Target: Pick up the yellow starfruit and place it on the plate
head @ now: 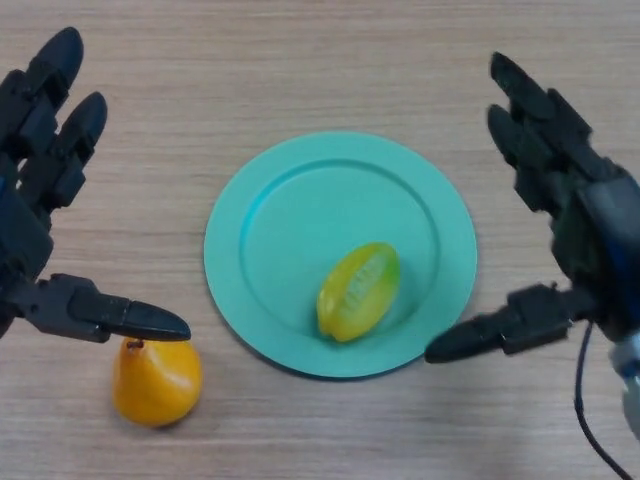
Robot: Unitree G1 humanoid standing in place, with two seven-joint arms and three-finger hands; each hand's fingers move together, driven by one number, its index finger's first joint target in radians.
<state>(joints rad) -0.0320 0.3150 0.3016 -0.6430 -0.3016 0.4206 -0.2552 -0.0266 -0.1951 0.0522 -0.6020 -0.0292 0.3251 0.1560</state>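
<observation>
The yellow starfruit (358,291), ribbed and tinged green, lies on the teal plate (300,215), toward the plate's near right part. My right hand (570,215) hovers just right of the plate, open, its thumb pointing at the plate's near right rim, holding nothing. My left hand (35,190) is at the left edge, open, well clear of the plate.
An orange pear-shaped fruit (156,381) rests on the wooden table (300,60) near the front left, right under my left thumb tip. It sits apart from the plate's rim.
</observation>
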